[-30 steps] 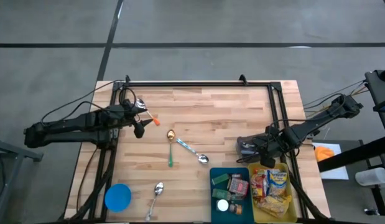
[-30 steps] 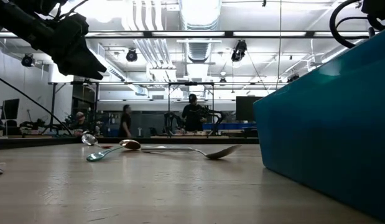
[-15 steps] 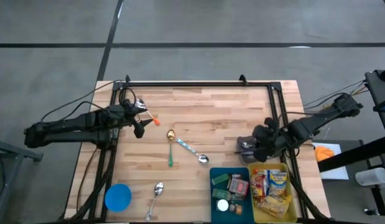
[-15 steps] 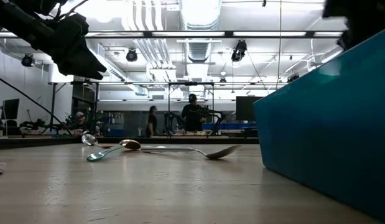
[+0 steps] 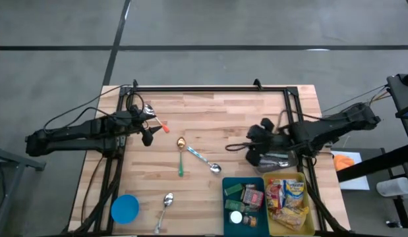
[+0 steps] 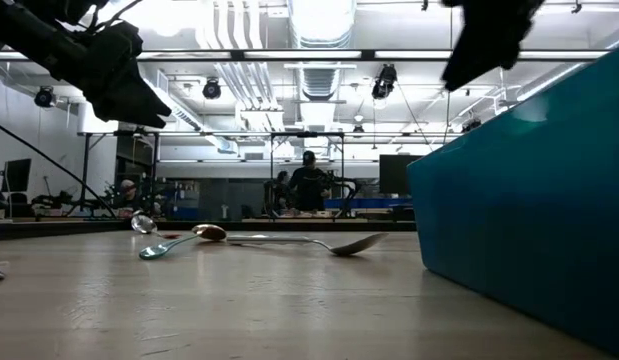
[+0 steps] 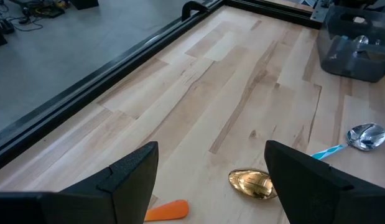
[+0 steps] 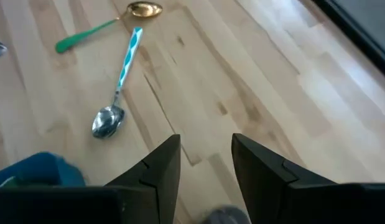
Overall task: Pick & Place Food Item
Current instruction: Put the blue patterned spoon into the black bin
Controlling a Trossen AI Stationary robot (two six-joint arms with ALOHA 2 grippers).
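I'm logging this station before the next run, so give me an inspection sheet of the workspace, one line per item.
Surface: wooden table with a black frame along its edges.
Job's things: teal bin and yellow bin of packaged food at the near right edge; grey tray just behind them, under the right arm.
Clutter: three spoons at mid-table, gold spoon with green handle, blue-handled spoon, silver spoon; blue lid; orange-handled silver spoon by the left claw.
Grippers: left claw open and empty, above the table's left side; right claw empty, fingers apart, beside the tray.
Cables: loose leads trail from both arms over the table edges.
Surroundings: people stand in the room behind, in the low view.
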